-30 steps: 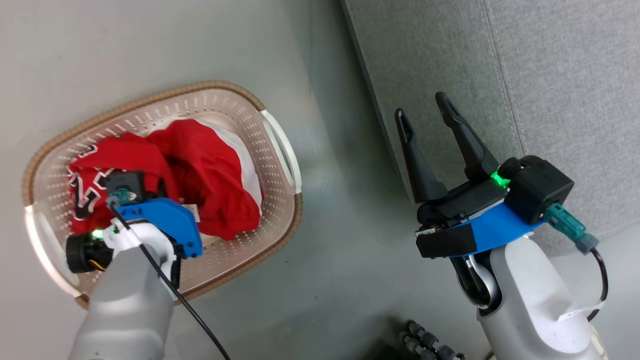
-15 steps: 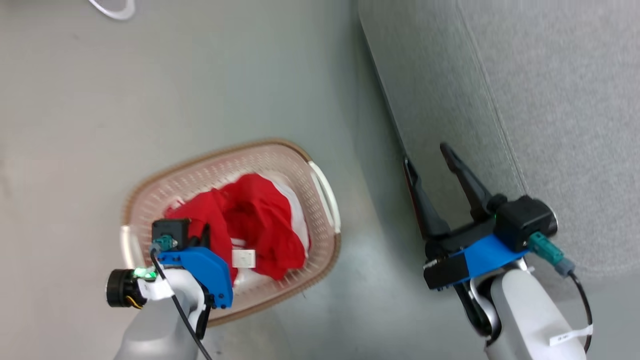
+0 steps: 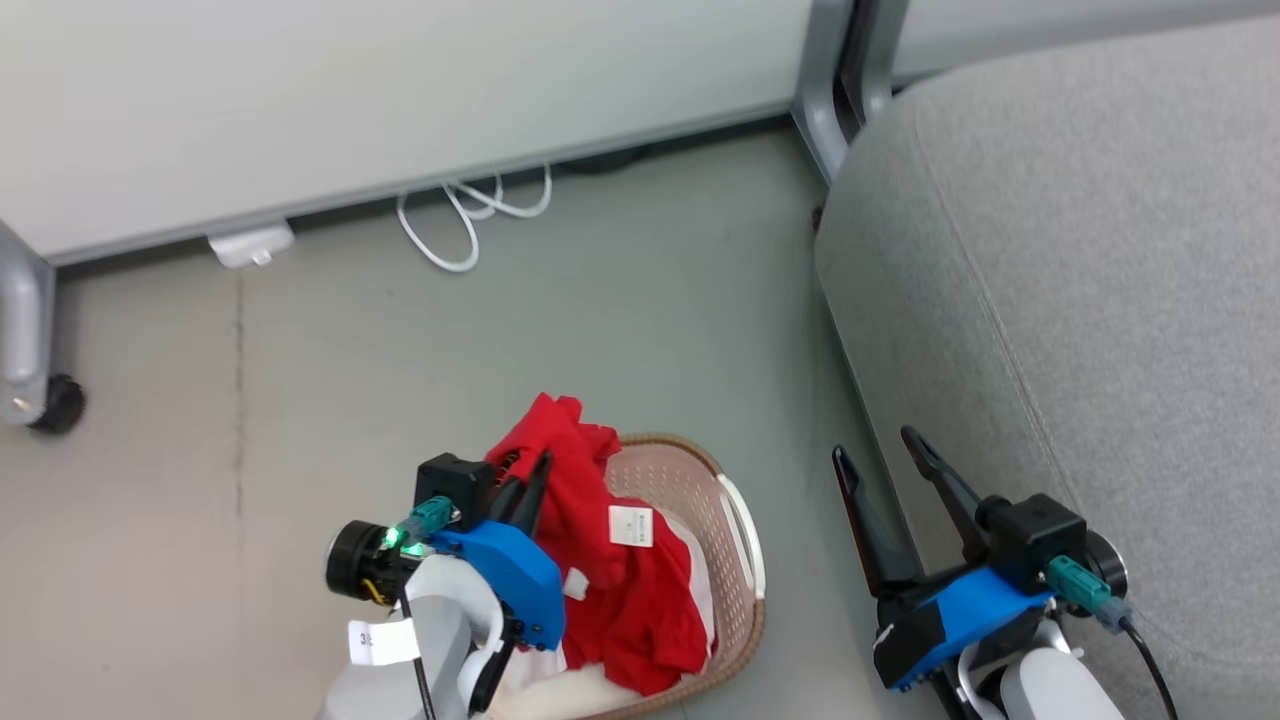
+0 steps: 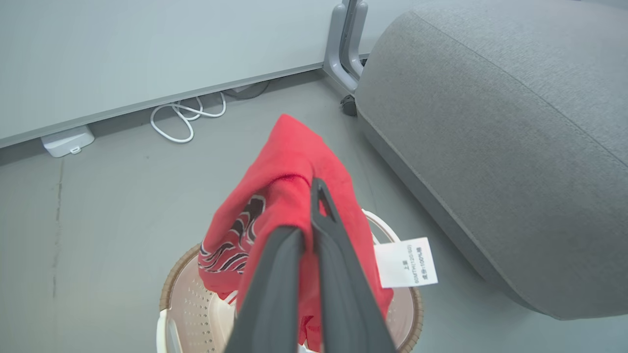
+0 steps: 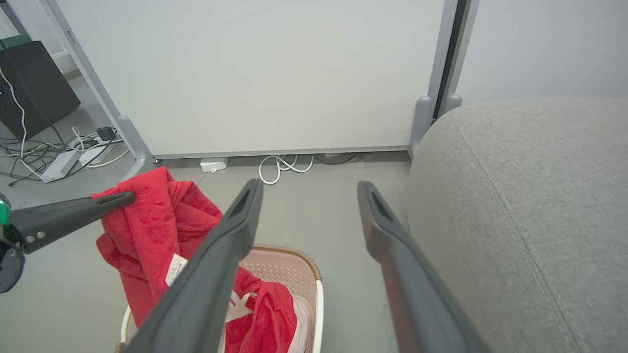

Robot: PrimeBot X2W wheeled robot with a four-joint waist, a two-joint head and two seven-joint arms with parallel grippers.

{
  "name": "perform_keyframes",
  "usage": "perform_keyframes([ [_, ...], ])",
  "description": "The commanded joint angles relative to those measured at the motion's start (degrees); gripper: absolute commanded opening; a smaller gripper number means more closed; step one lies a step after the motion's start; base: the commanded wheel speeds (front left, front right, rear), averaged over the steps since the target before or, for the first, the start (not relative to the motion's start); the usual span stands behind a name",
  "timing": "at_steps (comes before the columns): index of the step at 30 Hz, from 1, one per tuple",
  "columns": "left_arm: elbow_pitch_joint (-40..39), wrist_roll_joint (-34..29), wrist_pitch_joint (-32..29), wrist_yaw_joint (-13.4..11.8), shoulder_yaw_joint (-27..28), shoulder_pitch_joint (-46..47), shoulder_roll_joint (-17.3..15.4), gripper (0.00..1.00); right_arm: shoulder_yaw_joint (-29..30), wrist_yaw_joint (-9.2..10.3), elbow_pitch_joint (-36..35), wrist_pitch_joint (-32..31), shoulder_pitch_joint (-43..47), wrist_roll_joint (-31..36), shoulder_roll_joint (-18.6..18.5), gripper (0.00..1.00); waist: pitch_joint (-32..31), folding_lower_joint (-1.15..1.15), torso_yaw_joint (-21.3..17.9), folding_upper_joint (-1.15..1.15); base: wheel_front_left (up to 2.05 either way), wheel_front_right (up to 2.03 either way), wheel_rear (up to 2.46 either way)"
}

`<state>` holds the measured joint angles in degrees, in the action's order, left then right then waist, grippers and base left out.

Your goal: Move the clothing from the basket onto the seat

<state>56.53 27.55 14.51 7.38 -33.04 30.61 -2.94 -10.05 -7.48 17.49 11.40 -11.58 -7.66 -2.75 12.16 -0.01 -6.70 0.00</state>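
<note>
I have my left gripper [image 3: 525, 485] pinching the red clothing [image 3: 620, 590], held up over the basket [image 3: 738, 545] on the floor [image 3: 300, 400], with my right gripper [image 3: 876, 446] spread beside the seat [image 3: 1100, 300].

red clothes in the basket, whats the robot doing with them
The robot's left claw is shut on a red garment and holds it up above the basket, with the lower folds hanging down into it. The right claw is open and empty, beside the grey seat. Nothing lies on the visible part of the seat.
</note>
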Motion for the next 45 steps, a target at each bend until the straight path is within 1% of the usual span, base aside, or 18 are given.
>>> perform_keyframes([
  [1,-1.55,0.97,0.43,0.08,-1.43,-0.79,0.08,0.00,0.26,-0.03,-0.31,-0.45,1.63,0.37,-0.23,1.00,-5.37,0.01,2.78,0.00,0.00,0.00,0.00],
  [11,-10.56,3.74,0.69,0.10,-8.21,2.26,0.07,0.00,0.44,-0.03,-2.55,-3.16,6.52,-0.18,-0.22,1.00,-11.90,0.01,4.61,0.00,0.00,0.00,0.00],
  [17,-13.97,4.38,0.09,0.10,-11.43,4.82,0.03,0.00,-0.09,-0.03,-3.61,-4.22,7.96,-0.42,-0.23,1.00,-13.41,0.01,5.60,0.00,0.00,0.00,0.00],
  [24,-19.30,7.25,-2.50,-0.31,-16.41,8.98,0.05,0.00,-0.95,-0.03,-4.70,-5.15,9.05,-1.08,-0.22,1.00,-14.51,0.01,6.60,0.00,0.00,0.00,0.00],
  [27,-20.19,8.02,-2.87,-0.58,-17.52,10.06,0.05,0.00,-1.16,-0.03,-4.78,-5.20,9.11,-1.20,-0.22,1.00,-14.57,0.01,6.69,0.00,0.00,0.00,0.00],
  [34,-20.45,10.26,-2.63,-2.11,-20.58,11.73,0.05,0.00,-1.77,-0.03,-5.02,-5.44,8.67,-1.44,-0.22,1.00,-14.60,0.01,6.26,0.00,0.00,0.00,0.00],
  [40,-19.44,11.77,-1.93,-2.61,-22.21,12.42,0.06,0.00,-1.58,-0.03,-5.20,-5.65,8.44,-1.44,-0.22,1.00,-14.32,0.01,5.96,0.00,0.00,0.00,0.00],
  [45,-18.90,12.61,-1.52,-2.86,-23.35,13.17,0.05,0.00,-1.94,-0.03,-5.30,-6.79,5.97,-1.42,-0.22,1.00,-13.98,0.01,5.93,0.00,0.00,0.00,0.00],
])
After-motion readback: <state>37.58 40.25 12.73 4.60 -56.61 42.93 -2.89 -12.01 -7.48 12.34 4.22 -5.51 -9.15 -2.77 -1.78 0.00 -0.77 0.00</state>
